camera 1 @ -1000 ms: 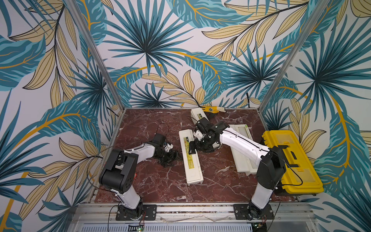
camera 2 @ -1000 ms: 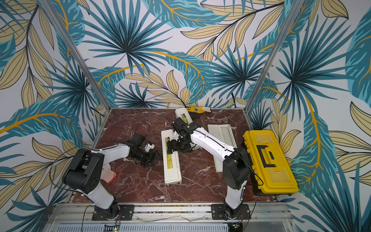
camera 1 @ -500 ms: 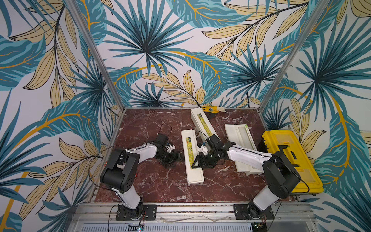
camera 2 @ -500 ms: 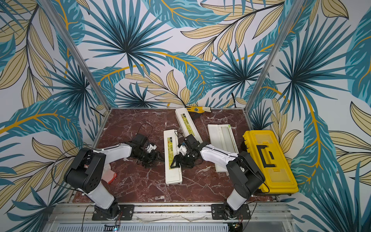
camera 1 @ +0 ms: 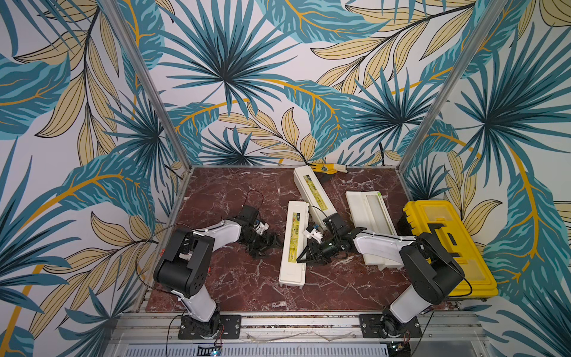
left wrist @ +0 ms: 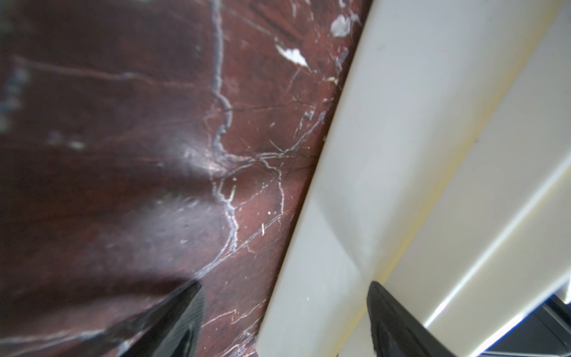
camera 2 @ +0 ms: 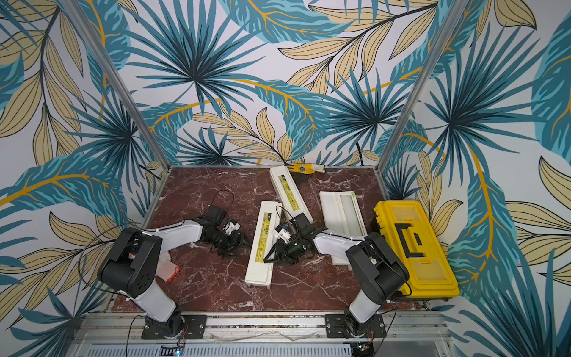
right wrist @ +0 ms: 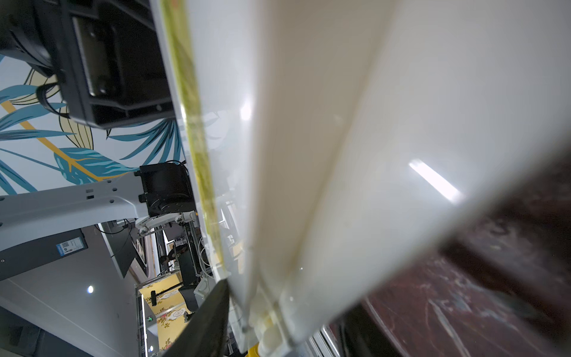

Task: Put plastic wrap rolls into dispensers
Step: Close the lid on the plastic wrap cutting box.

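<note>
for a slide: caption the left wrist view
Open left gripper at the edge of a dispenser on the marble table

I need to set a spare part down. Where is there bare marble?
Free: the back-left corner of the table, behind the left gripper; the front strip, from the middle box to the near edge. Crowded: centre and right, with the right gripper, the back box, the open box and the toolbox.

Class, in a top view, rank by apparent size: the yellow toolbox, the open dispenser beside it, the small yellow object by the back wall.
1. yellow toolbox
2. open dispenser (partly hidden)
3. small yellow object
</note>
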